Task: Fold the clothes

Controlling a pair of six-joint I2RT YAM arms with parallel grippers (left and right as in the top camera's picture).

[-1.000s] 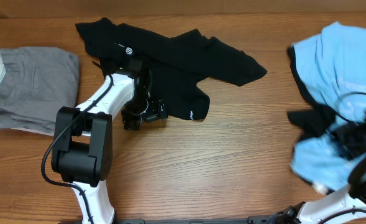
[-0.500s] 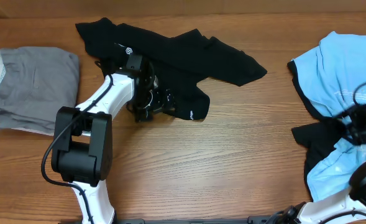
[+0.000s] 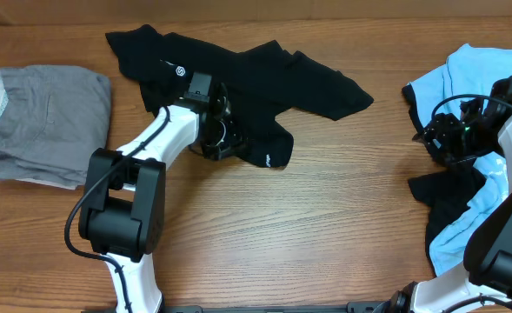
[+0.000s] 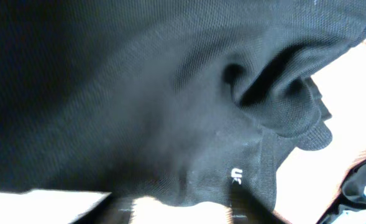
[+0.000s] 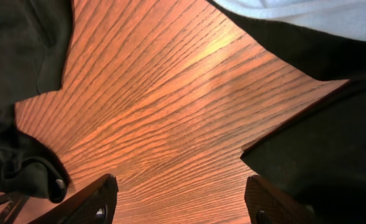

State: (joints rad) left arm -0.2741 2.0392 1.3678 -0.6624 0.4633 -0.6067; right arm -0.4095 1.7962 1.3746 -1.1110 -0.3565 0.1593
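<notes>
The black tee (image 3: 238, 74) lies unfolded and rumpled across the far middle of the table (image 3: 325, 226). It stretches slantwise, with one sleeve toward the far left corner and a lobe hanging down toward me that carries small white lettering (image 4: 235, 176). The blue tee (image 3: 490, 78) sits heaped at the right edge, creased, with dark cloth (image 3: 451, 196) tangled under its near side.

My left hand (image 3: 228, 143) is down on the near lobe of the black tee, pressed into the fabric. On its wrist camera, black knit fills almost the whole view and bunches into a deep fold. The fingers are only a blur at the bottom edge, a little under half open and closing, and I cannot tell whether they have any cloth pinched.

My right hand (image 5: 179, 205) hangs over the left edge of the blue heap. Its fingers (image 5: 89, 202) are spread wide, with bare wood showing between them and dark cloth on either side. It holds nothing.

A folded grey garment (image 3: 51, 113) rests at the far left.
</notes>
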